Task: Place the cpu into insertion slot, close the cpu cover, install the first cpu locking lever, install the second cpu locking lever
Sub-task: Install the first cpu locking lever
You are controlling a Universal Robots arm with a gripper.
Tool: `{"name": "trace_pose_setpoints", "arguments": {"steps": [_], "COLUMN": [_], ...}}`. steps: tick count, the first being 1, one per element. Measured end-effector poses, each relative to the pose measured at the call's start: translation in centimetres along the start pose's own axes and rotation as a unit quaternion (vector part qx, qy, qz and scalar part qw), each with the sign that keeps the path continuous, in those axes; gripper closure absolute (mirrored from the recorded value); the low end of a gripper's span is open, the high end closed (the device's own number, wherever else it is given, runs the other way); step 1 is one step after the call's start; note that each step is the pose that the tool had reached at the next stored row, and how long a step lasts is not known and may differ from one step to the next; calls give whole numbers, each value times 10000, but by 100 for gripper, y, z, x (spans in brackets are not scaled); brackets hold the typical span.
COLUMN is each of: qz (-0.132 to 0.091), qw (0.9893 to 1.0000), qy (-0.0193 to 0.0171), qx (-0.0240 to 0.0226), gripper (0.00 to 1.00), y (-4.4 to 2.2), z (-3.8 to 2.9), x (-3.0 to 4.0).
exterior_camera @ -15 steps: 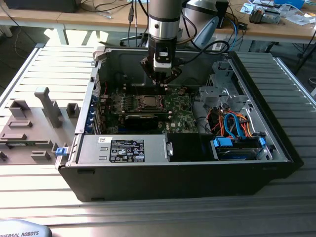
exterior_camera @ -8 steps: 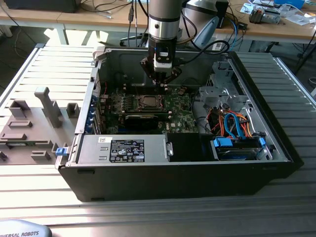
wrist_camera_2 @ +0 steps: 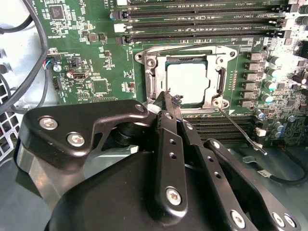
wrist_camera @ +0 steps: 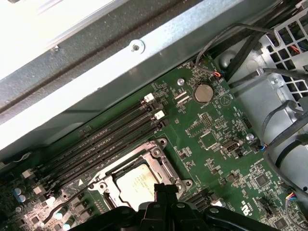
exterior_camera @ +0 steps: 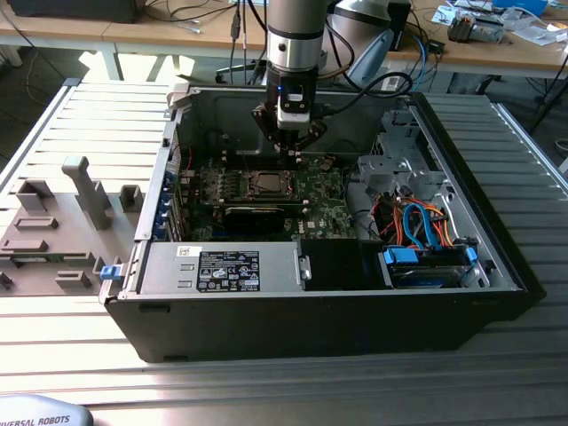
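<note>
The cpu [wrist_camera_2: 189, 82] lies flat in the insertion slot [wrist_camera: 103, 183] on the green board, its silver top showing through the window of the cpu cover [wrist_camera_2: 153, 72], which is down over it. My gripper [wrist_camera_2: 168, 97] hangs just above the socket's edge with its fingers shut together and nothing between them. A thin wire locking lever [wrist_camera_2: 240, 133] sticks out slantwise from the socket's corner, away from the frame. In the exterior view my gripper [exterior_camera: 291, 149] is inside the open computer case, just behind the cpu [exterior_camera: 265, 184].
Memory slots [wrist_camera_2: 192, 24] run beside the socket. A long black card [exterior_camera: 257, 216] lies in front of it, then the power supply [exterior_camera: 222, 266]. A drive cage with blue and orange cables [exterior_camera: 426, 231] fills the exterior view's right. Grey fixtures [exterior_camera: 80, 195] stand outside the case.
</note>
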State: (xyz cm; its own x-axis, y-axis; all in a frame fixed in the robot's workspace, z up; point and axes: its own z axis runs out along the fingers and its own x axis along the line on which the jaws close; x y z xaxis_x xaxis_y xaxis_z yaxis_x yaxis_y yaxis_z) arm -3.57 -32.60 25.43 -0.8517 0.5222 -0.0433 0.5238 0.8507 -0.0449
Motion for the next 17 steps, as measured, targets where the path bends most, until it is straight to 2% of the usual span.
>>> {"name": "trace_pose_setpoints", "arguments": {"steps": [17], "qz": [-98], "qw": [10000], "qy": [-5], "qx": [-4], "gripper": [89], "y": [0], "z": [0], "x": [0]}}
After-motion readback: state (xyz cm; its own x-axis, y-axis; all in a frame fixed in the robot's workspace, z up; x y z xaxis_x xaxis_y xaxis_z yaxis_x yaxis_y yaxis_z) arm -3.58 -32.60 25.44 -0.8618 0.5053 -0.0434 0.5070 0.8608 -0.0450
